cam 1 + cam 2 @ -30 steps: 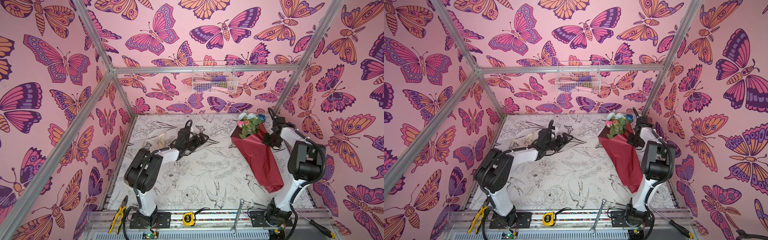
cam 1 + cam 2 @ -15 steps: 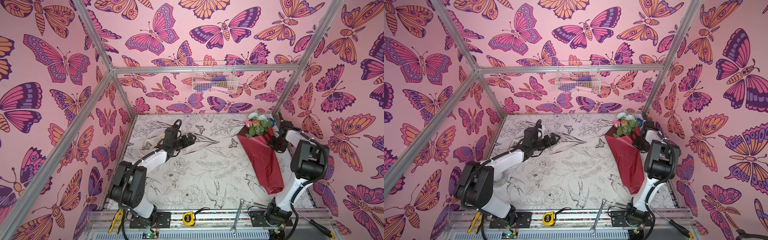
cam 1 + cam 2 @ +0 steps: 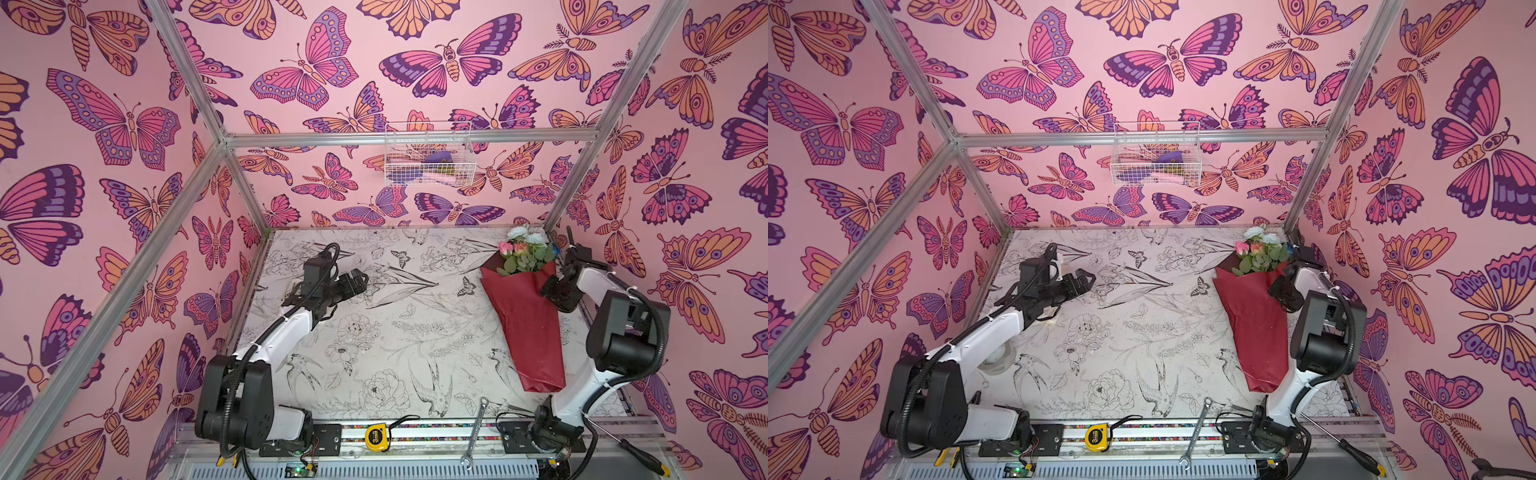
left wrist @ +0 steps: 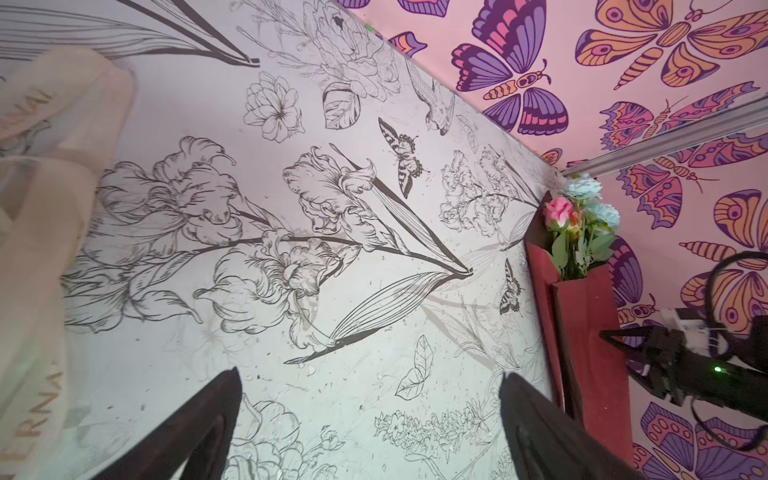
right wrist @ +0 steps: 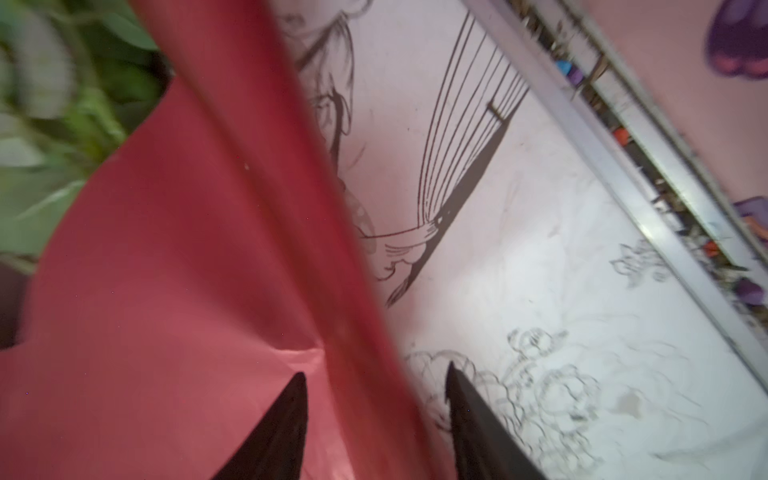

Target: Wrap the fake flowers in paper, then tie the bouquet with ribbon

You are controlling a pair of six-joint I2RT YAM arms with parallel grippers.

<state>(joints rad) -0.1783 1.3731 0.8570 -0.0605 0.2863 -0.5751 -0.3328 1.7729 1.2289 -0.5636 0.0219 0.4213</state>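
The bouquet of fake flowers (image 3: 525, 320) lies flat on the counter (image 3: 415, 332) at the right side. Its flower heads (image 3: 521, 249) point toward the back corner and the narrow end of the red paper (image 5: 187, 270) toward the front. It looks light, and I judge it soft. The glossy paper is probably slippery and creases easily, and the thin stems inside may slide. The best place to hold seems to be the waist of the wrap, below the leaves, where a tie must go. The right arm (image 3: 598, 286) is folded low just beside the upper wrap. The right jaws stand apart, with the paper's edge between them but not pinched. The left arm (image 3: 286, 328) reaches over the counter, well apart from the bouquet. The left jaws are spread wide and empty, and a cream ribbon (image 4: 45, 208) shows in the left wrist view.
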